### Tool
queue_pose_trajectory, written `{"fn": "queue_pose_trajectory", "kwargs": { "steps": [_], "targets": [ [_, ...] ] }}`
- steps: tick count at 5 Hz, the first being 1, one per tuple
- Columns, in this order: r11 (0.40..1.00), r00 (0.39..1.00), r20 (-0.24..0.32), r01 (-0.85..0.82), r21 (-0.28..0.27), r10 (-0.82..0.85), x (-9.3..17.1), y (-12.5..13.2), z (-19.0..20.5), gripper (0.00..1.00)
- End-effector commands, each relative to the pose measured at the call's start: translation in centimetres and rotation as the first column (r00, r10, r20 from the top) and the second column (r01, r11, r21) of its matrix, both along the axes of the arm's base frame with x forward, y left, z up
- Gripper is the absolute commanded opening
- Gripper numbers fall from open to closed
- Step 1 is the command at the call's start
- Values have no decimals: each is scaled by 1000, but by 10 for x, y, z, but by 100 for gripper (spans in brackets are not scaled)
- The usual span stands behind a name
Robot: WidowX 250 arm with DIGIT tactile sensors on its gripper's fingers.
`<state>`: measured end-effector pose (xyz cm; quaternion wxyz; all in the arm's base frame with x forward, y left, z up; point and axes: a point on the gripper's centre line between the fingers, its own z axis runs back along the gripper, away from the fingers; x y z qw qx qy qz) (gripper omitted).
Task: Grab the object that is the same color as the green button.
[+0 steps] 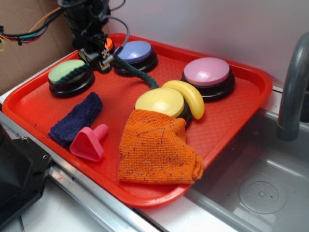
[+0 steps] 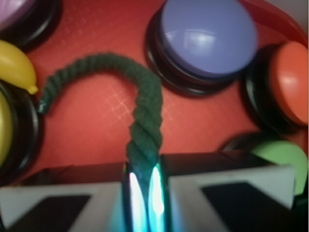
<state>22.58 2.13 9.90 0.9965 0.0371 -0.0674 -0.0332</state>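
Observation:
A dark green twisted rope [image 1: 137,75] runs from the pale green button [image 1: 67,71] across the red tray [image 1: 43,104] toward the yellow button [image 1: 159,101]. My gripper [image 1: 100,57] hangs over the rope's middle, between the green and purple buttons, and is shut on it. In the wrist view the rope [image 2: 142,121] rises from between the two closed fingers [image 2: 207,193], curves left and ends near the yellow banana [image 2: 17,65]. The gripper [image 2: 143,186] pinches the rope tightly. The green button [image 2: 285,154] shows at the lower right.
A purple button [image 1: 135,52], an orange button [image 1: 109,43] and a pink button [image 1: 206,72] stand along the tray's back. A dark blue cloth [image 1: 77,118], a pink plastic piece [image 1: 88,142] and an orange cloth [image 1: 157,150] lie at the front. A sink [image 1: 260,188] and faucet [image 1: 292,87] are to the right.

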Motion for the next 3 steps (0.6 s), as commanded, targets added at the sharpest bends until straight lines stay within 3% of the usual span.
{"fn": "queue_pose_trajectory", "kwargs": {
  "steps": [1,2,3],
  "targets": [
    [974,972,62,-226,-13,226,-6,-17,94,0],
    [963,955,125,-264,-55,269,-12,-18,114,0],
    [942,942,33,-332,-42,333,-14,-10,107,0]
  ]
}}
